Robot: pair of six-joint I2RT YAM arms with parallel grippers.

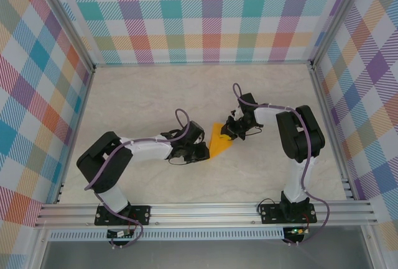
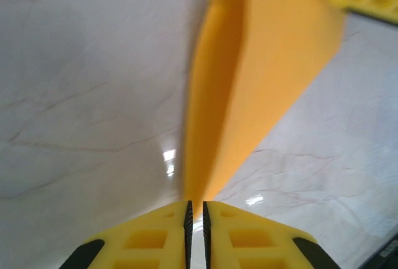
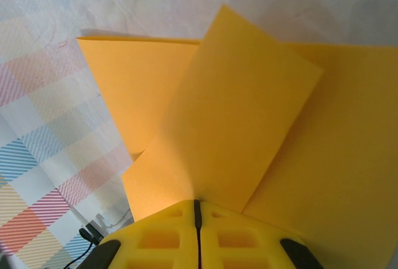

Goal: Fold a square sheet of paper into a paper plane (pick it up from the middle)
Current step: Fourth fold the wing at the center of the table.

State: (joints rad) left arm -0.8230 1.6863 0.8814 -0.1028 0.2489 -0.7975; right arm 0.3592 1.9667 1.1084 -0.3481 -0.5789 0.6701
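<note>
Orange paper (image 3: 236, 126); edges cropped; fold shape unclear.

No writing, label, brand, number or sign can be read anywhere. The square sheet of paper (image 3: 249, 126) has plain orange-yellow faces, and the checked walls (image 1: 186, 14) carry only a coloured pattern.
</note>
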